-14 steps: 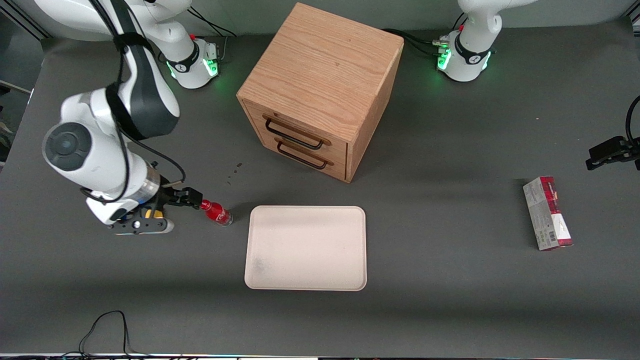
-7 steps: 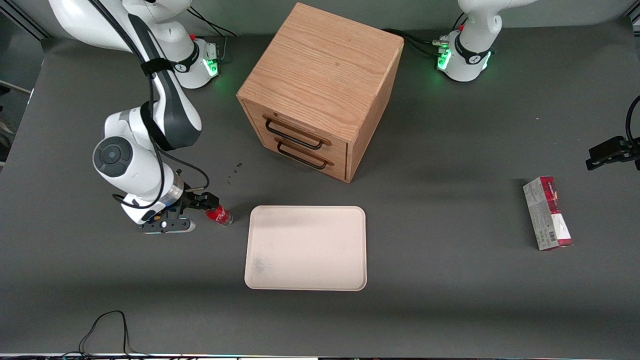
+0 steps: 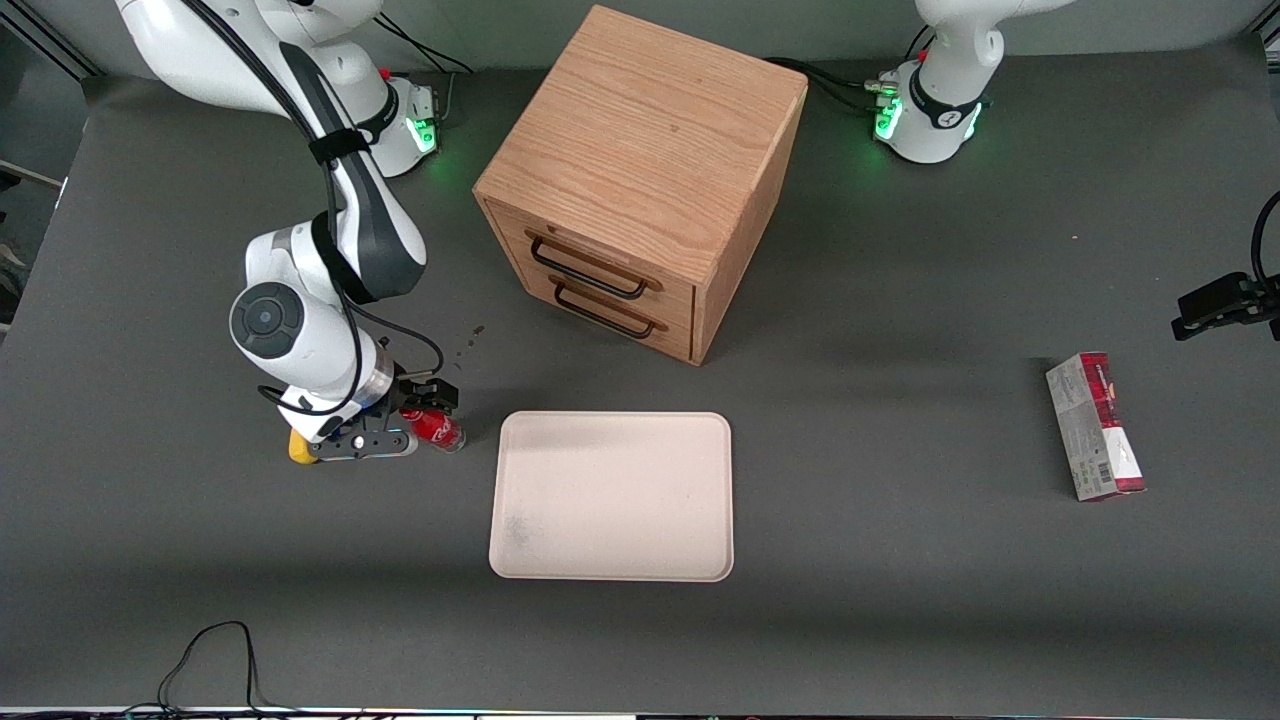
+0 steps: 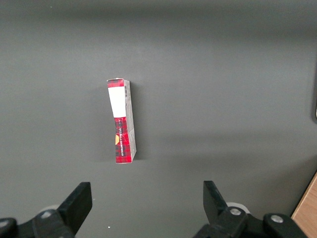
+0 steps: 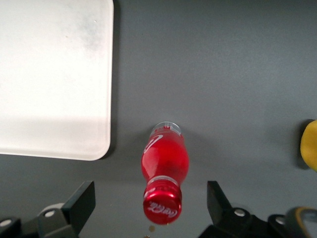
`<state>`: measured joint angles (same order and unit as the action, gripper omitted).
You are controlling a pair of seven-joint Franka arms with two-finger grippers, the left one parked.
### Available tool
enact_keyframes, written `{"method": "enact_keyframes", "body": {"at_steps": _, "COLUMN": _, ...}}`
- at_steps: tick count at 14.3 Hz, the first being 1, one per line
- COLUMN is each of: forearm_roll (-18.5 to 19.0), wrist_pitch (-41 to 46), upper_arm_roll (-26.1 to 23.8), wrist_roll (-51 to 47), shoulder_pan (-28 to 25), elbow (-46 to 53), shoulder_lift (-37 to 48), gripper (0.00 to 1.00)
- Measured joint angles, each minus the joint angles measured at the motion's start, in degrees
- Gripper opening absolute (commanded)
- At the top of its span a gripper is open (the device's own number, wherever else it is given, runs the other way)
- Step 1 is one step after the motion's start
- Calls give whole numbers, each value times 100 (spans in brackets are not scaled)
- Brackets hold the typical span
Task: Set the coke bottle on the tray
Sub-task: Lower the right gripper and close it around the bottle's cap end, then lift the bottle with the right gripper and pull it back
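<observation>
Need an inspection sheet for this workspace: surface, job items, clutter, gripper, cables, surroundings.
Surface: dark grey table, a few small specks in front of the cabinet.
Job's things: coke bottle upright on the table beside the tray, not on it; tray holds nothing.
Clutter: wooden cabinet, both drawers shut; red-and-grey carton lying toward the parked arm's end; yellow lump next to the gripper.
Gripper: gripper open, over the bottle, one finger on each side of the cap, not touching.
Cables: black loop at the table edge nearest the front camera; more cables at the arm bases.
Surroundings: pale wall behind the table; floor with some items past its left edge.
</observation>
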<state>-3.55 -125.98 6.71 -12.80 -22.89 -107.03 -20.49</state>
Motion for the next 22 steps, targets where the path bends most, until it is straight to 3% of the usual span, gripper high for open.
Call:
{"method": "enact_keyframes", "body": {"at_steps": 4, "forearm_roll": 0, "wrist_pitch": -36, "upper_arm_roll": 24, "wrist_roll": 0, "shoulder_pan": 1, "elbow": -27, "shoulder_lift": -92, "gripper": 100}}
{"method": "enact_keyframes", "body": {"at_steps": 5, "forearm_roll": 0, "wrist_pitch": -38, "upper_arm_roll": 34, "wrist_roll": 0, "shoulder_pan": 1, "elbow": -27, "shoulder_lift": -93, "gripper": 93}}
{"method": "enact_keyframes", "body": {"at_steps": 10, "forearm_roll": 0, "wrist_pitch": -42, "upper_arm_roll": 55, "wrist_roll": 0, "shoulder_pan": 2, "elbow": -26, "shoulder_lift": -93, "gripper": 22}}
{"method": "enact_keyframes", "body": {"at_steps": 12, "forearm_roll": 0, "wrist_pitch": -42, "upper_arm_roll": 55, "wrist_roll": 0, "shoulder_pan": 2, "elbow": -26, "shoulder_lift": -93, "gripper": 0}}
{"method": "enact_keyframes", "body": {"at_steps": 19, "forearm_roll": 0, "wrist_pitch": -15, "upper_arm_roll": 65, "wrist_roll": 0, "shoulder_pan": 3, "elbow": 44, "shoulder_lift": -65, "gripper": 0}}
{"method": "enact_keyframes", "body": {"at_steps": 22, "forearm_roll": 0, "wrist_pitch": 611, "upper_arm_roll": 65, "wrist_roll": 0, "shoulder_pan": 2, "elbow": 509, "shoulder_lift": -63, "gripper": 0}}
